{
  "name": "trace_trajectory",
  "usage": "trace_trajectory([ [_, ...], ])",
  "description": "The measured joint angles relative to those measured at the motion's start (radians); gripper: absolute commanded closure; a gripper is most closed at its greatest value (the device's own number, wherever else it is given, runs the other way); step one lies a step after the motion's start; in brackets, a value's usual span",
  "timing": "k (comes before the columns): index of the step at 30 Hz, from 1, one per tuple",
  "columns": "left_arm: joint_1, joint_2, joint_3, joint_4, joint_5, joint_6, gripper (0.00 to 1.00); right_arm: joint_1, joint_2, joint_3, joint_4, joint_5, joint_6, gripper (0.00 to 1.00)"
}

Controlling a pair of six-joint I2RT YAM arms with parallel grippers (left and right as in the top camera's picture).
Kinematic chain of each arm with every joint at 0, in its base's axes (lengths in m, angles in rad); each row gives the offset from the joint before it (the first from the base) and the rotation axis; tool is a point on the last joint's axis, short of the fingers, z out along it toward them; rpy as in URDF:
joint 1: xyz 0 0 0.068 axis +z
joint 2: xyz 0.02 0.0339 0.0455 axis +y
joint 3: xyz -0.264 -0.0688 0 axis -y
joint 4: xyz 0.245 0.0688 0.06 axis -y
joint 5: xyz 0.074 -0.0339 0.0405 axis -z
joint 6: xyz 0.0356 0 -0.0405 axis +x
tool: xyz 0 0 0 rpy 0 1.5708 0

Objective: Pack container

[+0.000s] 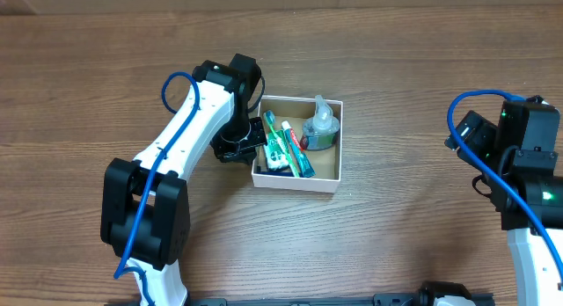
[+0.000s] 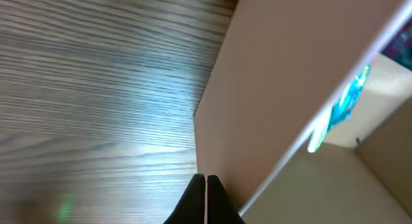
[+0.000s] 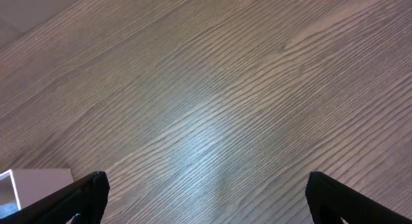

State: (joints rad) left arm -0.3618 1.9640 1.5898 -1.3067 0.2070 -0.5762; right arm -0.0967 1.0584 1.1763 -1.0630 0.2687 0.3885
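Note:
The container (image 1: 296, 184) is a square box, white outside and brown inside, at the table's middle. It holds a green-and-white packet (image 1: 280, 144), a red-striped tube (image 1: 298, 152) and a clear bottle (image 1: 321, 125). My left gripper (image 1: 239, 146) is shut and empty, right against the outside of the box's left wall. In the left wrist view its closed tips (image 2: 205, 184) sit at the container's white wall (image 2: 277, 69), and a teal item (image 2: 344, 103) shows inside. My right gripper (image 3: 206, 193) is open and empty over bare wood, far to the right (image 1: 468, 133).
A wood-grain table (image 1: 405, 60) spreads all around the box. A white corner of the container (image 3: 40, 183) shows at the lower left of the right wrist view. The right arm's blue cable (image 1: 457, 108) loops near its wrist.

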Motion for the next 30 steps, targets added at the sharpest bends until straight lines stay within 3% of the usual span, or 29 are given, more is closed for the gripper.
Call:
trace_trajectory([
  [12, -0.024, 0.000, 0.000, -0.005, 0.048, 0.023, 0.96, 0.000, 0.000, 0.000, 0.000, 0.000, 0.000, 0.00],
  [15, 0.010, 0.000, 0.000, -0.006, 0.052, 0.029, 0.92, 0.000, 0.000, 0.000, 0.000, 0.000, 0.000, 0.00],
  [18, 0.079, 0.000, 0.000, -0.006, 0.044, 0.036, 0.69, 0.000, 0.000, 0.000, 0.000, 0.000, 0.000, 0.00],
  [20, 0.127, 0.000, 0.000, -0.006, 0.035, 0.040, 0.35, 0.000, 0.000, 0.000, 0.000, 0.000, 0.000, 0.00],
  [21, 0.144, 0.000, 0.000, -0.006, 0.032, 0.042, 0.12, 0.000, 0.000, 0.000, 0.000, 0.000, 0.001, 0.00],
  [22, 0.164, 0.000, 0.000, -0.005, 0.026, 0.045, 0.00, 0.000, 0.000, 0.000, 0.001, 0.000, 0.000, 0.00],
  [30, 0.206, 0.000, 0.000, 0.013, -0.036, 0.049, 0.00, 0.000, 0.000, 0.000, 0.000, 0.000, 0.000, 0.00],
])
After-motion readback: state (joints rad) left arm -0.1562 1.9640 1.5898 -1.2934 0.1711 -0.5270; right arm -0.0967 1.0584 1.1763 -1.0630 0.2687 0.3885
